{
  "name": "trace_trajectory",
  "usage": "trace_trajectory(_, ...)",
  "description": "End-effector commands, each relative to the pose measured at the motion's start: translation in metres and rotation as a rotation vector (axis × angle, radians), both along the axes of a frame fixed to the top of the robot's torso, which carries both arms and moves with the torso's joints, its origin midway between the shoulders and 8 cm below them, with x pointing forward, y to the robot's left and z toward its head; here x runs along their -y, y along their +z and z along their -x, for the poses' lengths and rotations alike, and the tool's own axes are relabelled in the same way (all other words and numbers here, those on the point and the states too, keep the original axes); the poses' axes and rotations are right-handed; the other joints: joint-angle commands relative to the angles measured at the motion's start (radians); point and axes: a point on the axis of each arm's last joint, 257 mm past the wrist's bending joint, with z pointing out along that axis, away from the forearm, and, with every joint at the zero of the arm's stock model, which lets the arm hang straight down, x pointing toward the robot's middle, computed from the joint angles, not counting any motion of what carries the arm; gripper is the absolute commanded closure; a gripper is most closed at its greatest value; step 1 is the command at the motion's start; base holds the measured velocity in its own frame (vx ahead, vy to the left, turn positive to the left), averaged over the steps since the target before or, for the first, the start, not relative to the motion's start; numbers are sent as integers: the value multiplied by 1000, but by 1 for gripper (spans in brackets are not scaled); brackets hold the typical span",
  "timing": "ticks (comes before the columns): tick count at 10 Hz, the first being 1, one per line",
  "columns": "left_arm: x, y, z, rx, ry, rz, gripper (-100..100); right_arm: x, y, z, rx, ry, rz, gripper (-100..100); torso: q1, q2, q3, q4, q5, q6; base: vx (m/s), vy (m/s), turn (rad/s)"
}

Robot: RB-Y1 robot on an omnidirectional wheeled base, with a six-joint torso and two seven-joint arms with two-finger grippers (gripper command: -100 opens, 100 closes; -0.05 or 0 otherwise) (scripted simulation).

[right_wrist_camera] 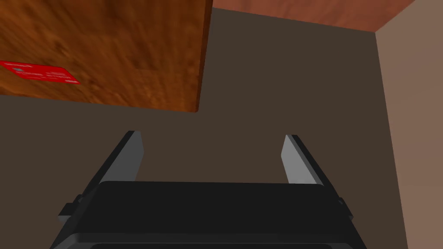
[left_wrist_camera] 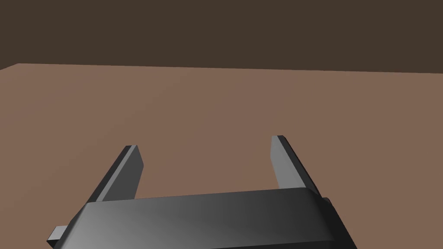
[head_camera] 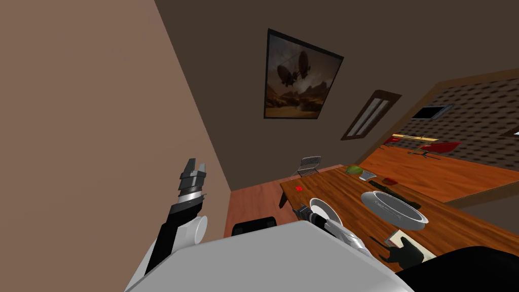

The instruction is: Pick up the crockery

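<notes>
Right claw [head_camera: 303, 210] sat low at the near edge of the bench [head_camera: 340, 193], blades spread wide with nothing between them. Just beside it lay the white plate [head_camera: 321, 207], the crockery it was there for, by my read. Its wrist view looked past the bench corner and the red card [right_wrist_camera: 41, 72], so the claw was aimed off the plate. It likely needed turning in toward the rim before closing. A bigger grey dish [head_camera: 394, 208] lay further along the bench, well apart. Left claw [head_camera: 195, 167] was held high by the brown wall [head_camera: 101, 126], blades apart and empty, probably parked out of the way.
</notes>
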Motion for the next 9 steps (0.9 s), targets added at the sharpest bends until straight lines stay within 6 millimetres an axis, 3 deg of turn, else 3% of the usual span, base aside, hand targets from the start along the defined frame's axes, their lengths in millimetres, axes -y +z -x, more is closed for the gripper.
trace_trajectory(1, 0, 0, 0, 0, 0, 0, 0, 31, -8, 19, -54, 36, 94, -100, 0, 0, 0, 0, 0, 0, -32, -6, 160)
trace_trajectory(2, 0, 0, 0, 0, 0, 0, 0, 33, -9, 21, -59, 33, 97, -100, 0, 1, 0, 0, 0, 0, -28, -7, 47)
trace_trajectory(7, 0, 0, 0, 0, 0, 0, 0, 119, -21, 80, -219, 117, 331, -100, 0, 2, 1, 0, 0, 1, -42, -3, 120)
trace_trajectory(8, 0, 0, 0, 0, 0, 0, 0, 119, -21, 80, -219, 117, 331, -100, 0, 3, 2, 1, 0, 1, -37, -1, 22)
trace_trajectory(9, 0, 0, 0, 0, 0, 0, 0, 131, -22, 91, -247, 129, 364, -100, 0, 2, 1, 0, 0, 1, -29, 1, 45)
